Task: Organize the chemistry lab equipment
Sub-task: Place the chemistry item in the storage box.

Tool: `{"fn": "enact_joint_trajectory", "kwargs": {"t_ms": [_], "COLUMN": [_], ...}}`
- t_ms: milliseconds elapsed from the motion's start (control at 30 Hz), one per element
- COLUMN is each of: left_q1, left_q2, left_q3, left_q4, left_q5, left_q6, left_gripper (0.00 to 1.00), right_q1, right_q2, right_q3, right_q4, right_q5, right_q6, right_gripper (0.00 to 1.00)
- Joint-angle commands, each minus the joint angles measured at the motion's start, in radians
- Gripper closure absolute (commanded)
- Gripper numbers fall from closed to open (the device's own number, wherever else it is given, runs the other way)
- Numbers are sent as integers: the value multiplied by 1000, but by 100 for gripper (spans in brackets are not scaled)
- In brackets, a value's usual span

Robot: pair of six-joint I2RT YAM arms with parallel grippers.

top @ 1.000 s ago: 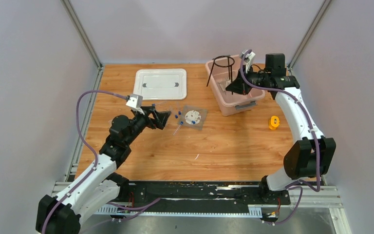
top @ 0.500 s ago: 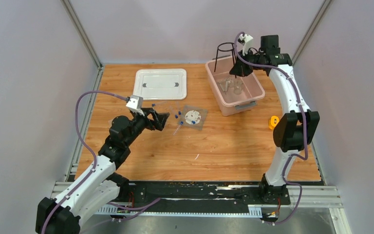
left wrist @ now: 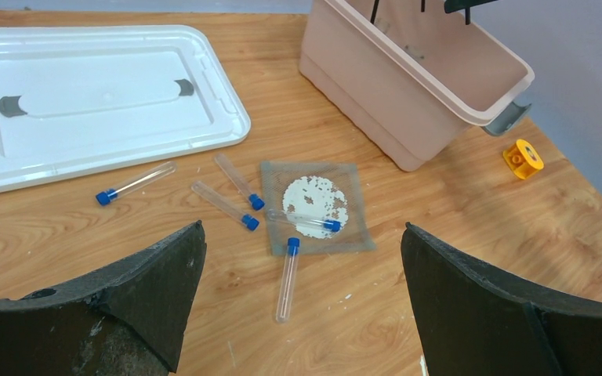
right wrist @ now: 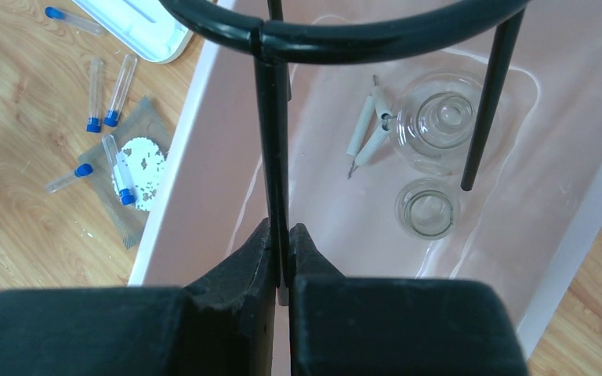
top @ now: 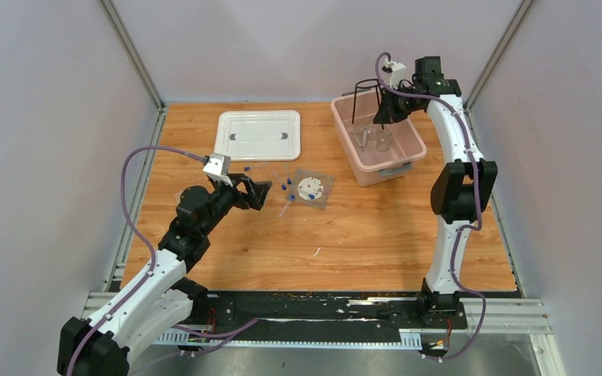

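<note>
My right gripper (right wrist: 281, 235) has gone lower than a second ago. It stays pinched on one leg of the black tripod (right wrist: 345, 35), whose legs now hang over the pink bin (top: 384, 172). The right wrist view shows the glass jars (right wrist: 441, 124) and the small triangle (right wrist: 367, 125) inside the bin. My left gripper (left wrist: 302, 233) is spread wide above the tubes (left wrist: 227, 205) and the mesh square (left wrist: 313, 205). From above, my right arm now hides the orange piece (left wrist: 523, 157).

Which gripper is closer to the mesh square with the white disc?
Left. The left gripper hovers open just left of the mesh square; the right gripper is over the pink bin, shut on a leg of the black tripod.
</note>
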Motion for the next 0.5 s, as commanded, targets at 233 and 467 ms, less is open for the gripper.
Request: {"fn": "enact_joint_trajectory", "kwargs": {"t_ms": [233,467], "left_q1": [2,2], "left_q2": [-14,-12], "left_q3": [13,10], "left_q4": [-8,-6], "left_q5": [-22,-21], "left_q6": [27,23], "left_gripper": [0,0], "right_q1": [-22,-26], "right_q2": [55,62], "right_q3": [83,68], "right_q4": [-4,-3], "right_q5": [-18,-17], "right_q6": [25,28], "right_gripper": [97,96]}}
